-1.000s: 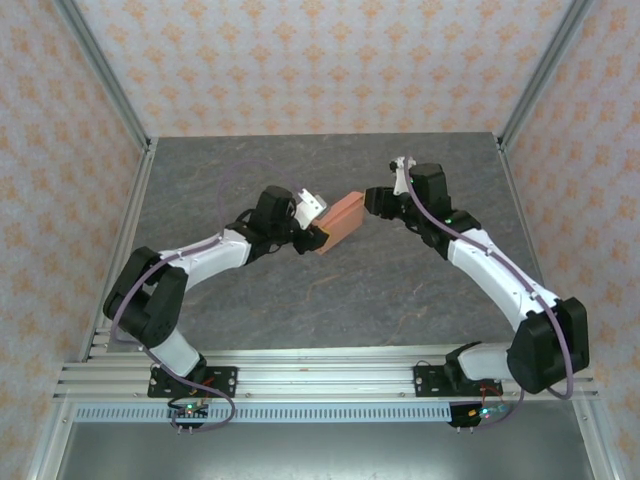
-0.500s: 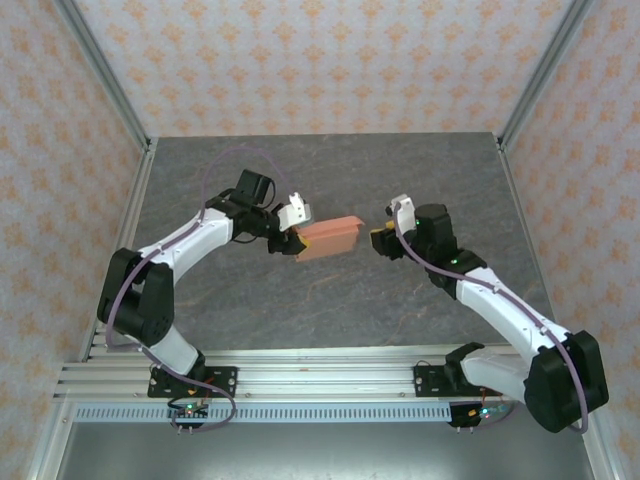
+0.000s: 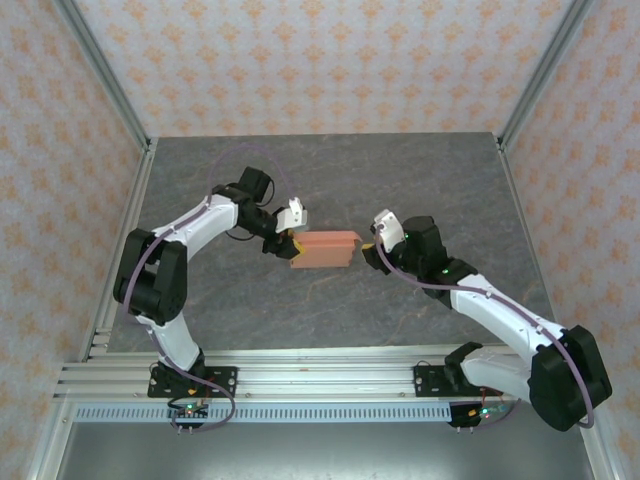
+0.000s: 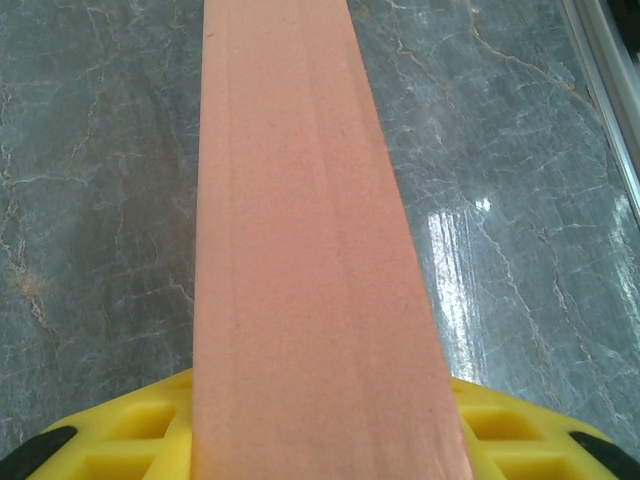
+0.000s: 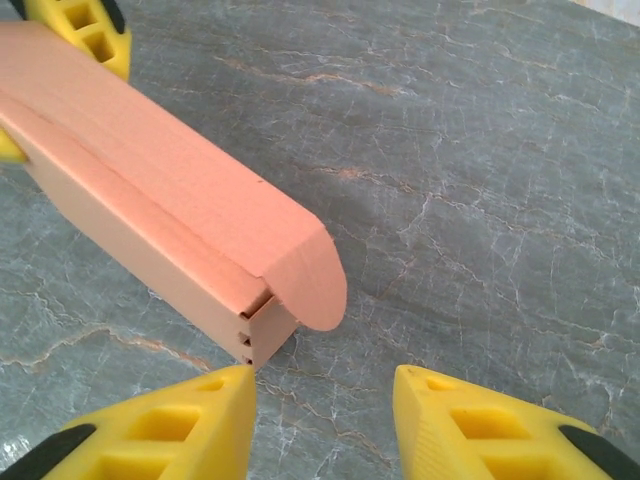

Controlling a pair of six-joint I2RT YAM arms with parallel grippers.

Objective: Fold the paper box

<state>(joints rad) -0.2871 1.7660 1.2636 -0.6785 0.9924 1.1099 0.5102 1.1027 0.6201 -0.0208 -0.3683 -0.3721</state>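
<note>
The paper box (image 3: 323, 249) is a long salmon-orange carton, held level just above the grey table. My left gripper (image 3: 290, 243) is shut on its left end. In the left wrist view the box (image 4: 300, 240) runs away from the camera between the yellow fingers (image 4: 120, 435), and my left gripper (image 4: 320, 425) clamps it. My right gripper (image 3: 368, 248) is open at the box's right end. From the right wrist, the box (image 5: 150, 190) shows a rounded end flap (image 5: 312, 268) sticking out untucked. My right gripper (image 5: 322, 400) holds nothing, its left fingertip (image 5: 215, 400) just below the box's corner.
The grey marble tabletop (image 3: 330, 180) lies under both arms. Aluminium frame posts (image 3: 120, 110) stand at the left and right (image 3: 535, 90), and a rail (image 3: 330, 375) with the arm bases runs along the near edge. Patterned walls close in three sides.
My left arm has swung the box down and nearer, turning it level. My right gripper has moved down and nearer to the box's right end, and its jaws have narrowed slightly.
</note>
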